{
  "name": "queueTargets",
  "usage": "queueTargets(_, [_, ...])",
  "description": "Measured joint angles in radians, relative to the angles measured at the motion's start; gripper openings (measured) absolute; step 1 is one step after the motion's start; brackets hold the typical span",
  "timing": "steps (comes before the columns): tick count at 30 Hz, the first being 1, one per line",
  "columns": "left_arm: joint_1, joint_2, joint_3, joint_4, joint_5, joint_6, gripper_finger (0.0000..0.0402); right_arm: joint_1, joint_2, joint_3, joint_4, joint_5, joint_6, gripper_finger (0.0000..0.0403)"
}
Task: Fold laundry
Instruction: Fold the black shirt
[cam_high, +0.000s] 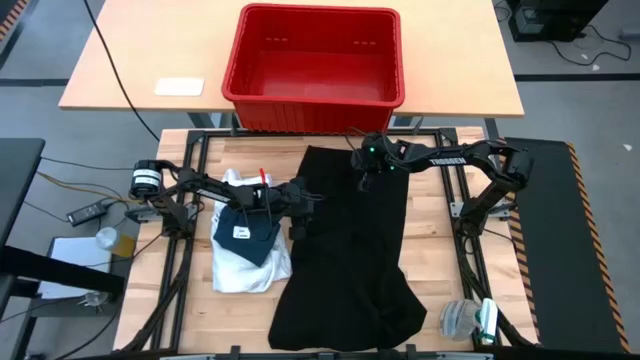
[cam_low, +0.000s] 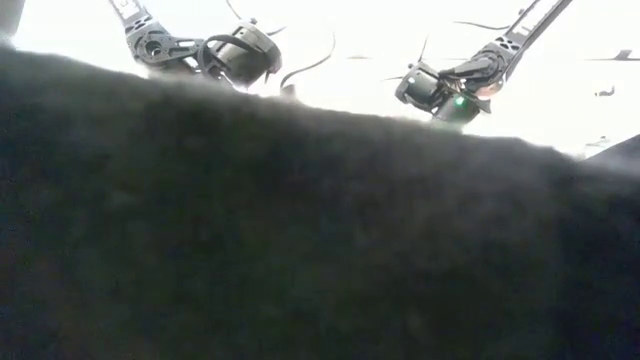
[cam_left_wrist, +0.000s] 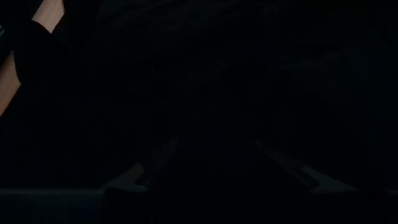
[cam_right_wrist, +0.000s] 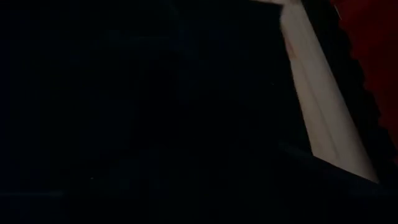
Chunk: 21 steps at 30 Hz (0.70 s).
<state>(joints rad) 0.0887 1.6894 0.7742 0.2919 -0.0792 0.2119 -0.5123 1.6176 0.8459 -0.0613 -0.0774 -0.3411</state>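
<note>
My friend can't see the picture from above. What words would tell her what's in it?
A large black garment lies spread down a wooden table, with the left gripper at its left edge and the right gripper over its top. A white shirt with a small dark piece on it lies alongside; an empty red crate sits behind.
</note>
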Motion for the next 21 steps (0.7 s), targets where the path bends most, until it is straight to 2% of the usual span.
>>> queueTargets(4, [0.000,0.000,0.000,0.003,0.000,0.002,0.0192,0.008,0.001,0.000,0.068,0.045,-0.034,0.0278])
queueTargets(11, [0.000,0.000,0.000,0.001,0.001,0.003,0.0192,0.002,0.073,0.000,0.095,-0.130,0.007,0.0254])
queueTargets(13, [0.000,0.000,0.000,-0.005,0.002,0.003,0.0192,0.038,0.108,0.000,0.040,-0.121,-0.004,0.0247])
queueTargets(16, [0.000,0.000,0.000,-0.017,0.002,0.003,0.0192,0.093,0.116,0.005,-0.107,-0.009,-0.040,0.0237])
queueTargets(19, [0.000,0.000,0.000,-0.019,0.002,0.006,0.0192,0.126,0.078,0.031,-0.249,0.160,-0.055,0.0233])
queueTargets(21, [0.000,0.000,0.000,-0.019,0.001,0.012,0.0192,0.138,0.043,0.052,-0.327,0.231,-0.052,0.0233])
